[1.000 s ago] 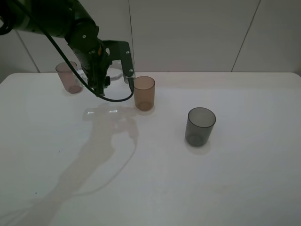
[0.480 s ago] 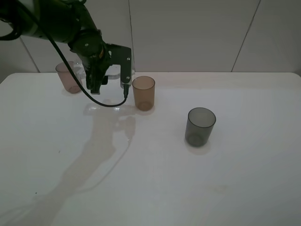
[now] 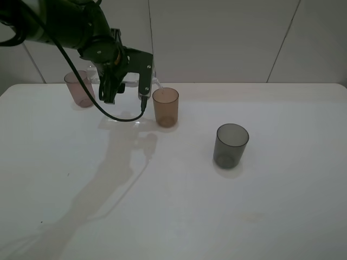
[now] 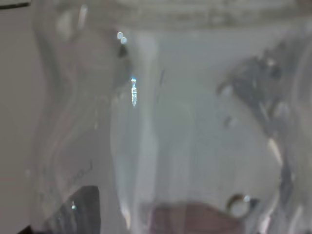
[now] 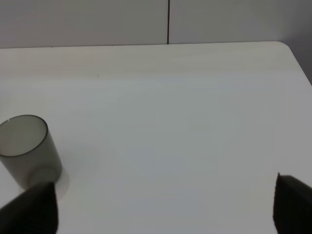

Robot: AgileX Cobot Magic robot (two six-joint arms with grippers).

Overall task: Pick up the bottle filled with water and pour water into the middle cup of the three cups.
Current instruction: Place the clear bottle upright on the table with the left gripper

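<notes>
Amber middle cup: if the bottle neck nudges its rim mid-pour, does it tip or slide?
Probably slides before tipping: the amber cup is a straight cylinder standing flat on the smooth white table. Likely light, since it looks thin-walled and translucent, so a small nudge from the bottle could shift it. It should not roll while upright.

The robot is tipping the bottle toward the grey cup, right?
Not quite. The bottle is tipped toward the orange-brown cup, its neck at that cup's rim. The grey cup stands apart, farther along the table. The high camera view shows this.
</notes>
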